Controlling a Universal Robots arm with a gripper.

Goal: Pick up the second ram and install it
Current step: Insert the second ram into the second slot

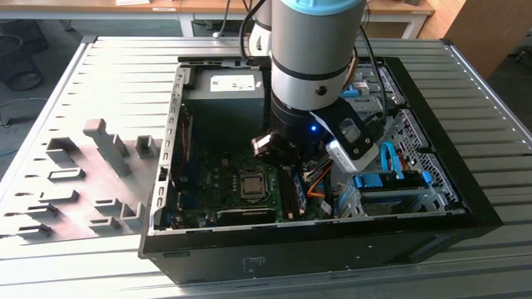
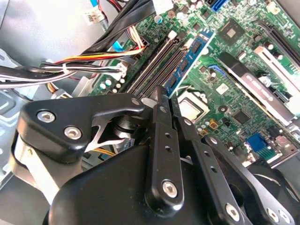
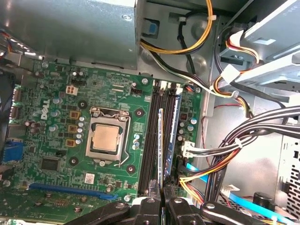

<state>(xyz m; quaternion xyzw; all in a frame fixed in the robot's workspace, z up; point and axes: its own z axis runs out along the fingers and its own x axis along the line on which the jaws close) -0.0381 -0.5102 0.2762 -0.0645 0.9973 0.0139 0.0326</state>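
Your pincer [image 3: 162, 200] is clamping the second ram [image 3: 161, 150] at the slots [image 3: 149, 140], just beside the other stick [image 3: 174, 122], mid-frame in the exterior view; pickup is looking done, seating unconfirmed.

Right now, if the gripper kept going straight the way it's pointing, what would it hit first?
The gripper points down at the motherboard. The second ram between its jaws would probably meet the empty black memory slots first, beside the seated blue stick; depth is unclear.
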